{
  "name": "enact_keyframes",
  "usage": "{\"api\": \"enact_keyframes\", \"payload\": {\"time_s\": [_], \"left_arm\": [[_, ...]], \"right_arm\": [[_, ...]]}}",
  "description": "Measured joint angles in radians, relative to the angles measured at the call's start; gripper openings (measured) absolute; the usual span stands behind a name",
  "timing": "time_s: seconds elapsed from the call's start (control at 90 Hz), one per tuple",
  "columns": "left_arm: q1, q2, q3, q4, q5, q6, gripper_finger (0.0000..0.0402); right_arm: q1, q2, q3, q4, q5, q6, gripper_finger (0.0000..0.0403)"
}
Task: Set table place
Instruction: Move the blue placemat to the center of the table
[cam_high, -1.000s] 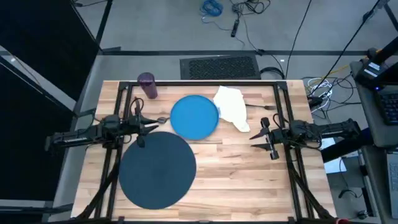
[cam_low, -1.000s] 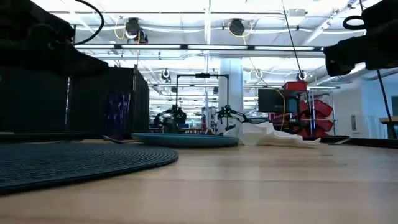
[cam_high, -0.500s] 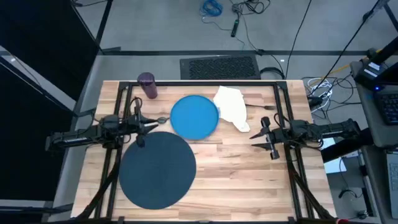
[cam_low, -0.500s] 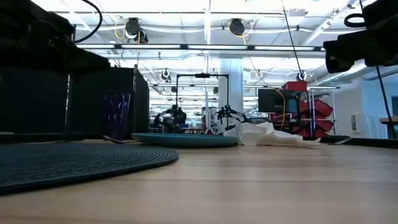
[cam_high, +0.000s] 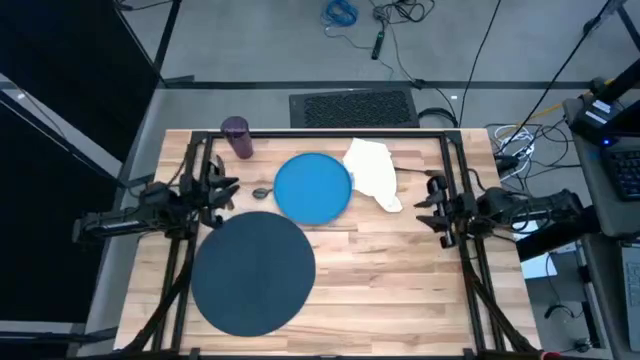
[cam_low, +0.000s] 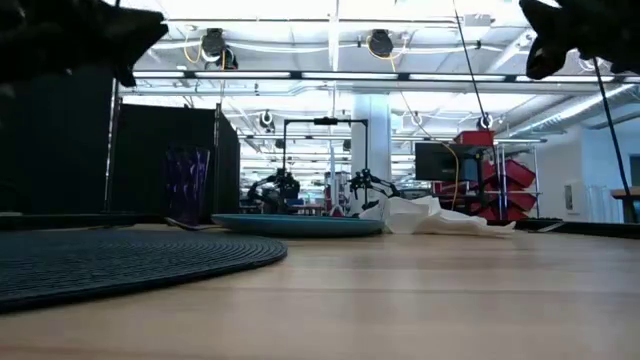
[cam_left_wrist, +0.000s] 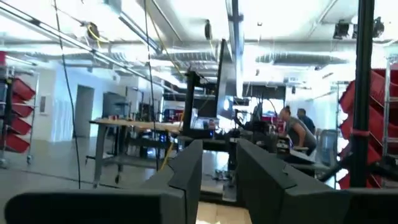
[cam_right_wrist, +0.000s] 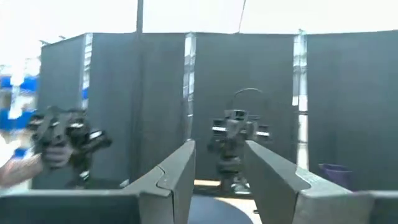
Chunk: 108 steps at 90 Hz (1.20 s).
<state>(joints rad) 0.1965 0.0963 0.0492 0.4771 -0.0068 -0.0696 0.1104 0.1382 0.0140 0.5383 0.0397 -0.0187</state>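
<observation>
Flanking the plate (cam_high: 312, 187), both hands, left (cam_high: 222, 186) and right (cam_high: 432, 207), hover with fingers apart.

Grey concrete floor (cam_high: 280, 50) around counter, black vent grate (cam_high: 353, 105) set in it. Loose cables (cam_high: 385, 20) and blue cable coil (cam_high: 341, 12) on floor beyond. Black partition panels (cam_high: 60, 100) along one side. Bright ceiling strip lights (cam_low: 330, 10), round ceiling fixtures (cam_low: 380, 43). White column (cam_low: 377, 135) mid-room. Red bin racks (cam_low: 500, 185) farther back. Workbench (cam_left_wrist: 149, 127), seated person (cam_left_wrist: 298, 134) in distance.
</observation>
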Motion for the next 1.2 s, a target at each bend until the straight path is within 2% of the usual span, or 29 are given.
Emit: {"api": "enact_keyframes", "payload": {"time_s": [0.2,0.289,0.411,0.489,0.589,0.744,0.878,1.033,1.2], "left_arm": [[0.001,0.079,0.117,0.0,-0.154,0.094,0.0083],[0.001,0.14,0.197,-0.005,-0.253,0.153,0.0083],[0.013,0.254,0.339,-0.099,-0.359,0.207,0.0083],[0.034,0.34,0.454,-0.217,-0.445,0.211,0.0083],[0.072,0.459,0.617,-0.451,-0.528,0.208,0.0083],[0.125,0.645,0.833,-0.761,-0.531,0.148,0.0083],[0.145,0.759,0.943,-0.907,-0.474,0.127,0.0083],[0.145,0.861,0.983,-0.989,-0.363,0.127,0.0083],[0.144,0.923,0.982,-1.167,-0.2,0.041,0.0083]], "right_arm": [[0.0,0.042,0.034,0.156,0.074,-0.206,0.0123],[0.0,0.061,0.09,0.159,0.121,-0.16,0.0123],[-0.015,0.091,0.235,-0.016,0.246,-0.164,0.0123],[-0.041,0.136,0.348,-0.176,0.275,-0.185,0.0123],[-0.088,0.22,0.488,-0.303,0.279,-0.191,0.0123],[-0.156,0.393,0.664,-0.451,0.274,-0.192,0.0123],[-0.198,0.547,0.768,-0.535,0.272,-0.209,0.0123],[-0.214,0.701,0.827,-0.543,0.255,-0.255,0.0123],[-0.214,0.82,0.846,-0.598,0.124,-0.113,0.0123]]}}
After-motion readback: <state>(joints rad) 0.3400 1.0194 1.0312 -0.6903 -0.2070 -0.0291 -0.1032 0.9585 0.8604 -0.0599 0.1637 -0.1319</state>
